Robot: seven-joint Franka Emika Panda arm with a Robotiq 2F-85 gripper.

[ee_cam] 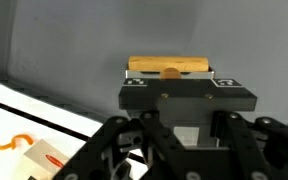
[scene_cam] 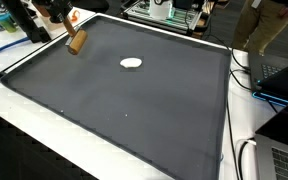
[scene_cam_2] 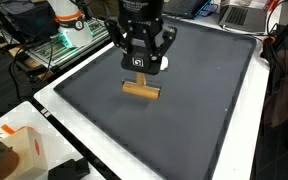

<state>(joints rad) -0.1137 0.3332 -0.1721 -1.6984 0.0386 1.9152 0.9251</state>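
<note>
Packaging (scene_cam_2: 22, 148) in white and orange sits at the far left in an exterior view, on the white worktop (scene_cam_2: 69, 100) outside the dark mat (scene_cam_2: 204, 110) that covers most of it. Further right, near the middle of the mat's width, a wooden roller (scene_cam_2: 140, 89) hangs level with its long side across the picture. The tool (scene_cam_2: 140, 68) hangs right above the roller, its jaws partly closed, gripping the roller's handle. Just right of the tool, a white oval object (scene_cam_2: 164, 66) peeks out from behind it, lying on the mat. Cables (scene_cam_2: 280, 60) run along the right edge of the worktop.

In an exterior view the roller (scene_cam: 76, 42) hangs close to the mat's upper-left corner, and the white oval object (scene_cam: 131, 63) lies to its right, apart from it.

In the wrist view the packaging (ee_cam: 29, 150) shows at the lower left. The roller (ee_cam: 170, 68) is held level in the centre, just beyond the tool's black body, with a rounder brown spot at its middle.
</note>
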